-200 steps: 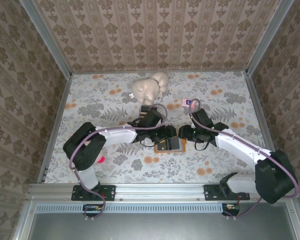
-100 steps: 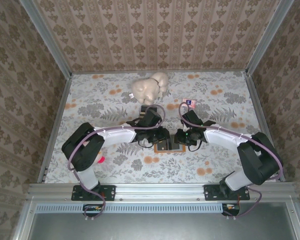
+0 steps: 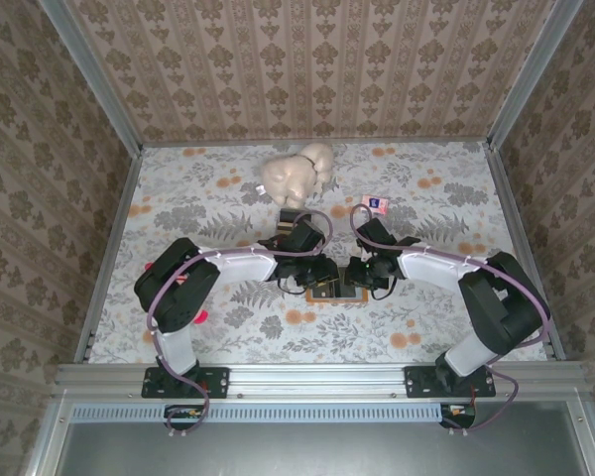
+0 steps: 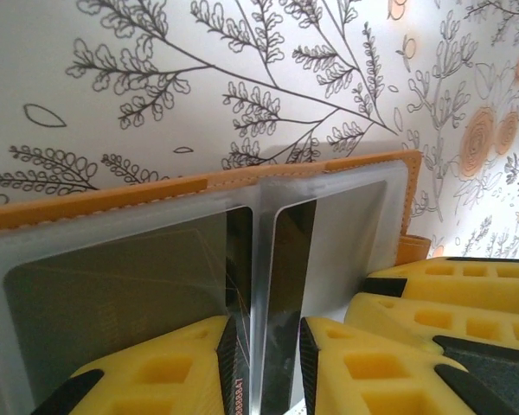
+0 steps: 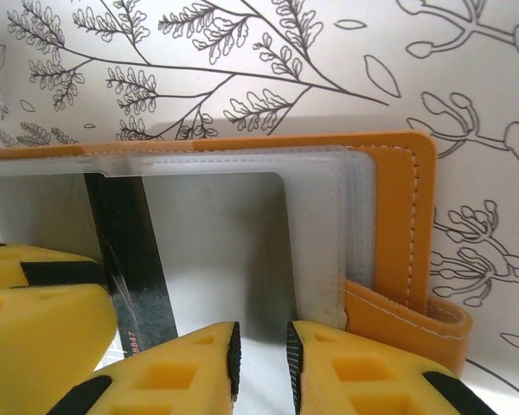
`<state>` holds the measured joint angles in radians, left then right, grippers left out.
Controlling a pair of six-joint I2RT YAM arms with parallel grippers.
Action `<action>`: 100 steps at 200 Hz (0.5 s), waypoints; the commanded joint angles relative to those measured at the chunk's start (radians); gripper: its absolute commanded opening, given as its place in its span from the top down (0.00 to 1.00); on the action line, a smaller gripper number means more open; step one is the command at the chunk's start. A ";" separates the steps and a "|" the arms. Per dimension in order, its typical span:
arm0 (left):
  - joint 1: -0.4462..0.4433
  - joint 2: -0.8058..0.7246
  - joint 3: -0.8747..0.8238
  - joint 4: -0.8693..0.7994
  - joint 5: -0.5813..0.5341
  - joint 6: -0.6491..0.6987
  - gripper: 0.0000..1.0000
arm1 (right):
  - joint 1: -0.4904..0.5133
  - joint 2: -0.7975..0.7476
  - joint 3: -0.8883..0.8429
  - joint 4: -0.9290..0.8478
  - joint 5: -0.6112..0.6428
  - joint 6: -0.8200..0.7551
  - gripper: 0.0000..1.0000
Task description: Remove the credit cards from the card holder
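Over the middle of the counter (image 3: 446, 198), my left tool (image 4: 266, 333) was drawn down to a thin slit, around but not yet gripping a clear sleeve (image 4: 329, 233) of the card holder (image 3: 339, 294) with a dark credit card (image 4: 287, 259) tucked in it. That card holder lay open and flat between my two arms. Further right, my right tool (image 5: 259, 333) was nearly closed at the near edge of the sleeves, and I could not tell whether it pinched anything.

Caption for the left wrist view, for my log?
Left gripper, jaws nearly closed, straddles a clear sleeve of the open card holder beside a dark credit card.
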<state>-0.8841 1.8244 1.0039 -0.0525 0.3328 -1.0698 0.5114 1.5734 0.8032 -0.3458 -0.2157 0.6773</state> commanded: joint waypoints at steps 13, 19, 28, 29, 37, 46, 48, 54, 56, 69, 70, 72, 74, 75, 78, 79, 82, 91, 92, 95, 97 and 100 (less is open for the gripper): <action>0.000 0.019 0.007 0.009 0.012 -0.005 0.72 | 0.001 0.041 0.001 -0.026 -0.009 -0.001 0.74; 0.000 0.020 0.004 0.012 0.013 -0.008 0.72 | 0.001 0.042 -0.002 -0.023 -0.013 0.001 0.74; 0.002 0.022 -0.002 0.020 0.014 -0.013 0.72 | -0.001 0.046 -0.007 -0.016 -0.020 0.004 0.74; 0.002 0.022 -0.003 0.021 0.014 -0.014 0.72 | -0.001 0.046 -0.007 -0.016 -0.020 0.004 0.74; 0.002 0.024 -0.010 0.029 0.016 -0.019 0.73 | -0.003 0.046 -0.011 -0.010 -0.025 0.005 0.74; 0.003 0.024 -0.017 0.045 0.021 -0.025 0.72 | -0.004 0.047 -0.015 -0.009 -0.027 0.005 0.74; 0.003 0.024 -0.019 0.048 0.021 -0.026 0.72 | -0.004 0.047 -0.015 -0.009 -0.027 0.005 0.74; 0.005 0.026 -0.023 0.054 0.025 -0.029 0.72 | -0.007 0.047 -0.016 -0.009 -0.027 0.006 0.74; 0.004 0.026 -0.025 0.057 0.027 -0.029 0.73 | -0.007 0.046 -0.016 -0.009 -0.028 0.005 0.74; 0.006 0.027 -0.030 0.076 0.036 -0.034 0.73 | -0.009 0.045 -0.020 -0.010 -0.027 0.004 0.74; 0.006 0.027 -0.031 0.076 0.037 -0.035 0.73 | -0.009 0.046 -0.020 -0.010 -0.027 0.004 0.74; 0.006 0.028 -0.031 0.078 0.039 -0.034 0.74 | -0.009 0.046 -0.020 -0.010 -0.026 0.004 0.74; 0.006 0.029 -0.031 0.080 0.040 -0.035 0.74 | -0.010 0.047 -0.020 -0.012 -0.025 0.003 0.74; 0.006 0.029 -0.033 0.082 0.041 -0.036 0.74 | -0.009 0.046 -0.020 -0.012 -0.023 0.003 0.74; 0.007 0.029 -0.034 0.084 0.041 -0.035 0.74 | -0.009 0.046 -0.019 -0.015 -0.020 0.003 0.74; 0.007 0.029 -0.034 0.085 0.041 -0.036 0.74 | -0.010 0.046 -0.019 -0.017 -0.019 0.002 0.74; 0.008 0.029 -0.034 0.087 0.043 -0.036 0.74 | -0.010 0.045 -0.019 -0.019 -0.016 0.002 0.74; 0.008 0.030 -0.038 0.099 0.051 -0.039 0.75 | -0.009 0.045 -0.021 -0.023 -0.012 0.000 0.74; 0.008 0.031 -0.038 0.101 0.052 -0.039 0.75 | -0.010 0.045 -0.022 -0.024 -0.012 0.000 0.74; 0.008 0.030 -0.039 0.107 0.055 -0.038 0.75 | -0.009 0.045 -0.022 -0.024 -0.010 -0.001 0.74; 0.008 0.030 -0.039 0.111 0.058 -0.039 0.75 | -0.009 0.044 -0.023 -0.024 -0.009 -0.001 0.74; 0.008 0.031 -0.042 0.117 0.061 -0.041 0.76 | -0.010 0.044 -0.024 -0.026 -0.008 -0.002 0.74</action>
<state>-0.8818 1.8359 0.9817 0.0166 0.3584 -1.0893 0.5056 1.5871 0.8051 -0.3363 -0.2405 0.6773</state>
